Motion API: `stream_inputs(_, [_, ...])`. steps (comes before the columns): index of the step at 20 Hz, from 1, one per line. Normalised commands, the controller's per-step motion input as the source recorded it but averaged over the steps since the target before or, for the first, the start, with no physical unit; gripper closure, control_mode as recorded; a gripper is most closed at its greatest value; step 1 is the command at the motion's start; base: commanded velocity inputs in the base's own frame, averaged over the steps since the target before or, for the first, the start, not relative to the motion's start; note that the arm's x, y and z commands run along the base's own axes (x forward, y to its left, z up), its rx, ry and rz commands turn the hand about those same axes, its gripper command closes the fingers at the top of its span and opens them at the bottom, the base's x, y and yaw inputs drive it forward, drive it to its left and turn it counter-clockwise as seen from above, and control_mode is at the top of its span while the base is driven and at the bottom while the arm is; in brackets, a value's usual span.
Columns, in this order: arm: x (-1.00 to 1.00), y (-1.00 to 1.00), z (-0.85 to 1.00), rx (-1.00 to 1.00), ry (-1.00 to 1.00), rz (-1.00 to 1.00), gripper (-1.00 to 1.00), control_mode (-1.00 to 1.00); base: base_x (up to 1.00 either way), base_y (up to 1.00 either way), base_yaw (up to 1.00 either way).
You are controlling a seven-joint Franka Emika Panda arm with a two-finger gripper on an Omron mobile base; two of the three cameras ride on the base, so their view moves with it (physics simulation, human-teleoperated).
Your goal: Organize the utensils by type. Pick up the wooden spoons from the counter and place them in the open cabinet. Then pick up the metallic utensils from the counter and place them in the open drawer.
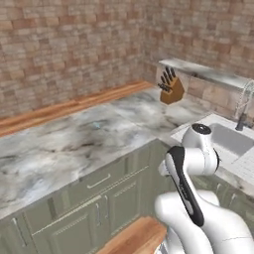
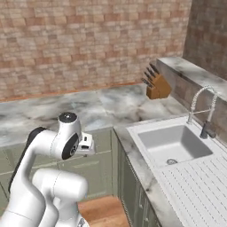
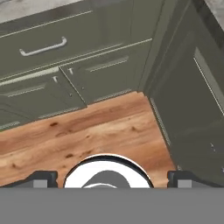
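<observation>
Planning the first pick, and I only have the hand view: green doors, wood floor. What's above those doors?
Observer: A marble counter tops those base units and runs along a brick wall.
Operator: Anything standing on it?
Observer: A knife block, in the back corner.
Operator: And to the right?
Observer: A sink with a tall faucet, set into the counter's right leg.

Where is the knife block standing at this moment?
The knife block stands on the marble counter in the far corner, against the brick wall, beyond the sink; in the left base view it is at upper right.
</observation>
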Motion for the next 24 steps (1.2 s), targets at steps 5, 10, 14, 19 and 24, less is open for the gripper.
stream_inputs(5, [0.00,0.00,0.00,0.00,0.00,0.00,-1.00,1.00,0.99,0.10,0.23])
stream_inputs(10, [0.00,0.00,0.00,0.00,0.00,0.00,-1.00,1.00,0.69,0.04,0.30])
stream_inputs(14, [0.00,0.00,0.00,0.00,0.00,0.00,-1.00,1.00,0.07,0.04,0.05])
stream_inputs(19, [0.00,0.00,0.00,0.00,0.00,0.00,-1.00,1.00,0.00,0.00,0.00])
stream_inputs(24, [0.00,0.00,0.00,0.00,0.00,0.00,-1.00,1.00,0.00,0.00,0.00])
